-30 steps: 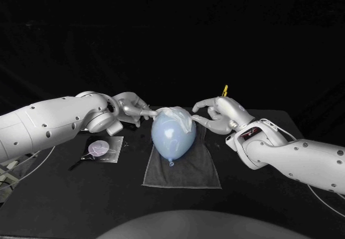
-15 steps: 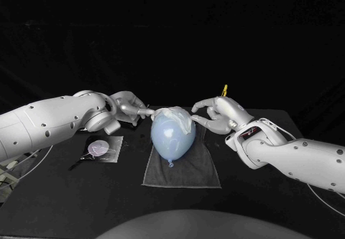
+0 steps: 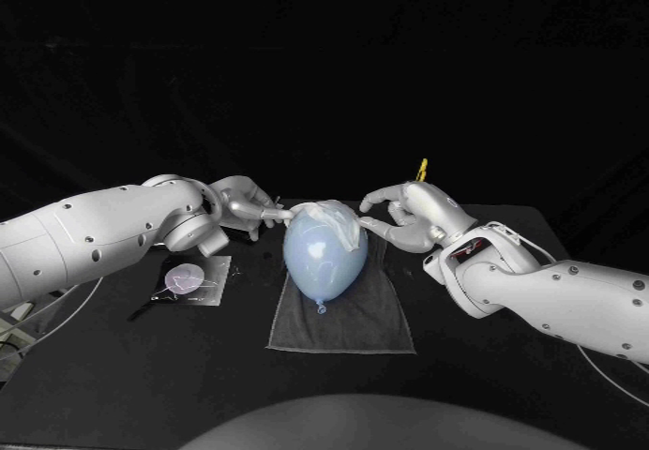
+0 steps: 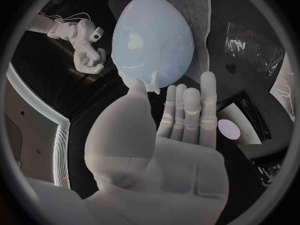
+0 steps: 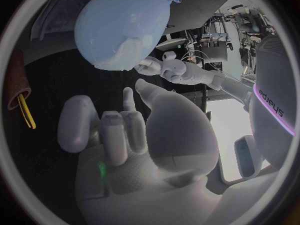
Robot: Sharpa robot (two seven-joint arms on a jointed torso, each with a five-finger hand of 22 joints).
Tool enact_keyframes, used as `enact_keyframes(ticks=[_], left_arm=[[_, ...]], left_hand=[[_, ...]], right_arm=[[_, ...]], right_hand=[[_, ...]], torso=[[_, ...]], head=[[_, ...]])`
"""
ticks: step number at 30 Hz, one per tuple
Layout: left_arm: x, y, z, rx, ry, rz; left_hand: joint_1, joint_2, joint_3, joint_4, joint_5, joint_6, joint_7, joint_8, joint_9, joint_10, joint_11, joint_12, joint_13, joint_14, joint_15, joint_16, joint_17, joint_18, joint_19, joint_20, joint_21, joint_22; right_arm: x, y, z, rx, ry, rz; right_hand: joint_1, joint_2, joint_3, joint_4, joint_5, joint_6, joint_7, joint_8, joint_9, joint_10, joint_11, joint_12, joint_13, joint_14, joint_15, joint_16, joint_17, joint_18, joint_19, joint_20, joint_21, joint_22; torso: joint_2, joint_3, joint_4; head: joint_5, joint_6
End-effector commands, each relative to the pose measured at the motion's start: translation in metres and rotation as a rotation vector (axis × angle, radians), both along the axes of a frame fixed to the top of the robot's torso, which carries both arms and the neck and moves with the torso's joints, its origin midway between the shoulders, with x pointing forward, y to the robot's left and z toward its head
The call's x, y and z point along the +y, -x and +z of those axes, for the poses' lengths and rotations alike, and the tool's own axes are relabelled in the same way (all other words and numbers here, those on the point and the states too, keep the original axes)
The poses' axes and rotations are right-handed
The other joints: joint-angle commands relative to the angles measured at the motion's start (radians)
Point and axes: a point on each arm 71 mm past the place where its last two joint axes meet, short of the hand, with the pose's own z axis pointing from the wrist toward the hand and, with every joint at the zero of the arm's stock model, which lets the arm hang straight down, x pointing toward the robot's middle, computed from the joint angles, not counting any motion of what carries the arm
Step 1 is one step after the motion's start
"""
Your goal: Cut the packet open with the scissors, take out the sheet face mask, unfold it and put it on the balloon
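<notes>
Sheet mask (image 3: 329,214) caps the balloon's (image 3: 322,258) far end between your hands: left hand (image 3: 248,205) touches its edge, grip unclear; right hand (image 3: 406,215) curled empty alongside.

The silver right hand (image 5: 134,135) has its fingers bent, and its thumb points toward a pale blue, egg-shaped balloon (image 5: 119,20). A white sheet face mask (image 5: 122,55) covers the far end of the balloon. The silver left hand (image 5: 175,70) is just beside the mask. Yellow-handled scissors (image 5: 26,112) lie well apart.
</notes>
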Motion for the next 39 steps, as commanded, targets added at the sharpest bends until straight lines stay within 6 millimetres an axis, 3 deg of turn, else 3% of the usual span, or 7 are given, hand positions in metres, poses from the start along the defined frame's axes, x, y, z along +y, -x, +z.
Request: enact_keyframes(ticks=[1,13,18,20,23,26,39], left_arm=[[-0.003,0.0,-0.001,-0.009,0.0,-0.007],[-0.01,0.0,-0.002,-0.016,0.018,-0.025],[-0.011,-0.001,0.001,-0.055,0.067,-0.002],[-0.01,-0.002,0.003,-0.076,0.09,0.015],[-0.009,-0.004,0.006,-0.114,0.13,0.046],[-0.008,-0.005,0.008,-0.143,0.163,0.069],[-0.006,-0.005,0.019,-0.244,0.283,0.116]], left_hand=[[-0.011,0.0,0.003,0.001,-0.003,-0.001,0.0,-0.005,0.001,0.005,-0.003,0.006,0.002,0.0,0.001,0.001,-0.005,0.014,0.009,0.0,-0.006,-0.001],[0.06,0.043,0.036,-0.005,-0.003,0.017,-0.011,0.005,0.011,-0.009,-0.009,0.016,0.014,-0.022,-0.001,-0.009,-0.018,0.014,0.004,0.0,-0.013,-0.003],[0.301,0.163,0.152,-0.063,-0.001,0.05,-0.036,0.009,0.013,-0.013,-0.025,0.001,0.008,-0.033,-0.018,-0.016,-0.022,0.015,0.002,-0.009,-0.012,-0.001],[0.364,0.181,0.204,-0.088,-0.001,0.066,-0.032,0.017,0.018,-0.001,-0.029,-0.014,-0.001,-0.038,-0.023,-0.021,-0.021,0.015,0.0,-0.016,-0.005,0.004],[0.401,0.155,0.302,-0.1,0.0,0.069,-0.017,0.018,0.023,0.034,-0.03,-0.046,-0.022,-0.041,-0.024,-0.034,-0.021,0.013,-0.015,-0.027,0.028,0.03],[0.338,0.051,0.535,-0.081,-0.002,0.081,-0.018,0.017,0.036,0.063,-0.03,-0.066,-0.029,-0.029,-0.025,-0.043,-0.017,0.013,-0.054,-0.026,0.088,0.08],[0.204,-0.015,0.754,-0.177,-0.002,0.084,-0.02,0.037,0.077,0.063,-0.033,-0.041,-0.004,-0.02,-0.026,-0.046,-0.004,0.014,-0.071,-0.027,0.131,0.113]], right_arm=[[0.001,0.0,0.001,0.003,0.001,0.011],[0.002,0.001,0.0,0.008,0.003,0.016],[0.002,0.001,0.0,0.009,0.003,0.016],[0.002,0.001,0.0,0.009,0.003,0.016],[0.001,0.001,0.0,0.01,0.004,0.016],[0.001,0.001,0.0,0.012,0.006,0.017],[-0.002,0.0,0.0,0.014,0.008,0.01]], right_hand=[[0.002,0.003,-0.002,0.006,-0.004,0.006,0.003,-0.006,0.0,0.091,0.006,0.003,0.242,0.106,0.007,0.003,0.263,0.021,0.004,0.005,-0.004,0.161],[0.006,0.006,-0.002,0.006,-0.004,0.008,0.003,-0.009,-0.003,0.092,0.006,0.004,0.243,0.106,0.006,0.003,0.263,0.021,0.004,0.006,-0.003,0.162],[0.008,0.008,-0.001,0.006,-0.004,0.009,0.002,-0.01,-0.004,0.091,0.006,0.004,0.242,0.106,0.006,0.003,0.263,0.021,0.004,0.006,-0.003,0.162],[0.008,0.008,-0.001,0.006,-0.004,0.009,0.002,-0.01,-0.004,0.091,0.006,0.004,0.242,0.106,0.006,0.003,0.263,0.021,0.004,0.006,-0.003,0.162],[0.01,0.01,-0.001,0.006,-0.004,0.01,0.002,-0.011,-0.005,0.091,0.005,0.003,0.242,0.106,0.006,0.003,0.263,0.021,0.004,0.006,-0.003,0.162],[0.012,0.011,0.0,0.006,-0.004,0.011,0.002,-0.012,-0.006,0.091,0.005,0.004,0.242,0.106,0.006,0.003,0.263,0.021,0.003,0.006,-0.004,0.161],[0.013,0.012,0.0,0.006,-0.004,0.011,0.002,-0.012,-0.006,0.091,0.005,0.003,0.242,0.106,0.006,0.003,0.263,0.022,0.003,0.007,-0.006,0.161]], torso=[[0.0,-0.0002,0.0001],[-0.001,0.0009,0.0005],[-0.001,0.0008,-0.0004],[-0.001,0.0009,-0.0005],[-0.001,0.0005,-0.0003],[-0.001,0.0003,0.0001],[-0.001,-0.0001,0.001]], head=[[-0.001,-0.001],[-0.005,-0.005],[-0.007,-0.004],[-0.007,-0.004],[-0.009,-0.004],[-0.009,-0.004],[-0.011,0.006]])
